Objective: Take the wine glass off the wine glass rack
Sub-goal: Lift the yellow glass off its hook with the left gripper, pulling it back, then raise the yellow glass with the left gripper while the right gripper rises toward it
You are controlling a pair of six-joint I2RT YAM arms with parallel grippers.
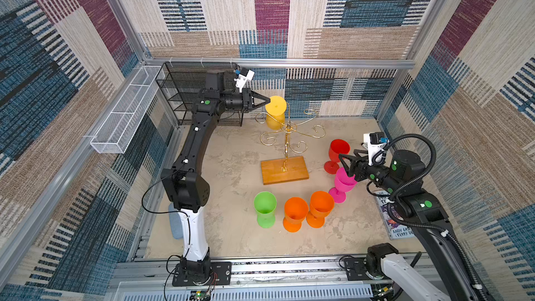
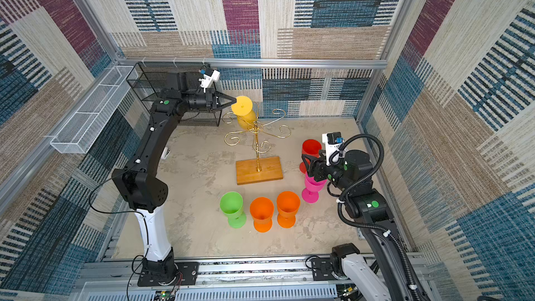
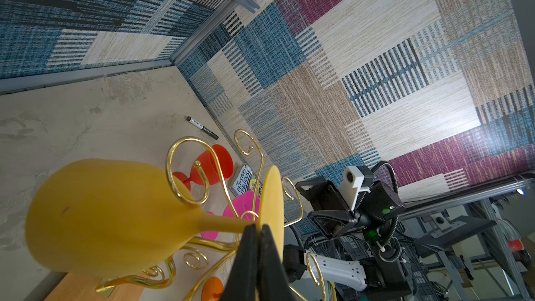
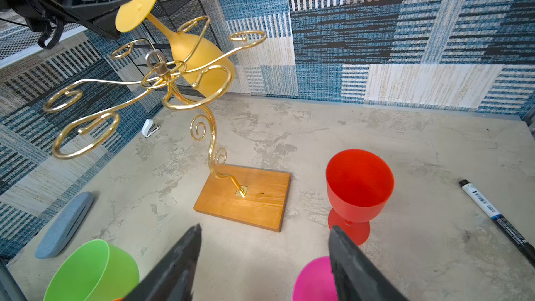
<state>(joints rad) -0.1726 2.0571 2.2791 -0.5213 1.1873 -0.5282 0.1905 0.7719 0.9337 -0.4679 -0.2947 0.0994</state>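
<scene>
Left pincer [image 3: 258, 227] on wine glass [image 3: 110, 212] foot

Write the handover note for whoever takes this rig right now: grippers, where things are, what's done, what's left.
Grippers: left gripper shut on the foot of the yellow wine glass; right gripper open, empty, over the pink glass.
Things: yellow wine glass upside down and tilted, bowl among the scroll arms of the wine glass rack. The green glass, two orange glasses, pink glass and red glass stand on the table.
Done: grasp made; the rack's other arms are bare.
Left: draw the yellow wine glass clear of the arms and set it down.
</scene>
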